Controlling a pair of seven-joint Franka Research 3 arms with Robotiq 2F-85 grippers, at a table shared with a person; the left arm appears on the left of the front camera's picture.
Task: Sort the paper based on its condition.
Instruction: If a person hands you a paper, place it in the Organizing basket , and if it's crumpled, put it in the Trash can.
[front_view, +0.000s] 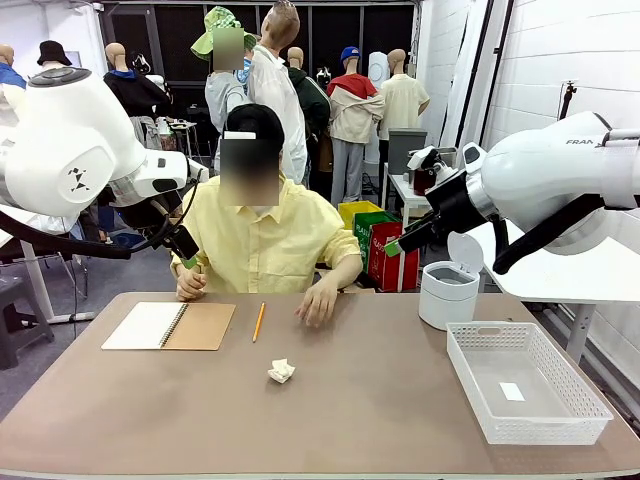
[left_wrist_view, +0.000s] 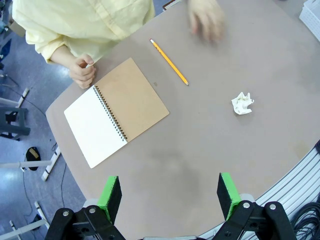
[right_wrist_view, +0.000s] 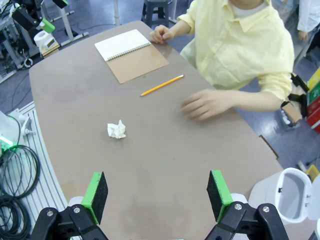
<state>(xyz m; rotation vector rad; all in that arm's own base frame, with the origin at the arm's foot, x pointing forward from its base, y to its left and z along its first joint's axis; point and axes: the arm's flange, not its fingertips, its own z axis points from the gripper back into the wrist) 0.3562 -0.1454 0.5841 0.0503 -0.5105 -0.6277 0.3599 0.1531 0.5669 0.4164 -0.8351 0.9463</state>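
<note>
One crumpled ball of white paper (front_view: 282, 371) lies near the middle of the brown table (front_view: 380, 410). In the left wrist view the ball of paper (left_wrist_view: 242, 103) is far ahead and to the right; in the right wrist view the paper (right_wrist_view: 117, 129) lies ahead and to the left. My left gripper (front_view: 187, 255) hangs high over the table's far left, and its fingers stand wide apart with nothing between them (left_wrist_view: 169, 196). My right gripper (front_view: 398, 246) hovers high at the far right, open and holding nothing (right_wrist_view: 156, 195).
An open spiral notebook (front_view: 170, 326) and a pencil (front_view: 258, 322) lie at the far left. A person sits across the table with a fist (front_view: 190, 283) by the notebook and a hand (front_view: 318, 300) on the table. A white bin (front_view: 448, 290) and a white basket (front_view: 466, 380) holding a small tag (front_view: 511, 391) stand at the right.
</note>
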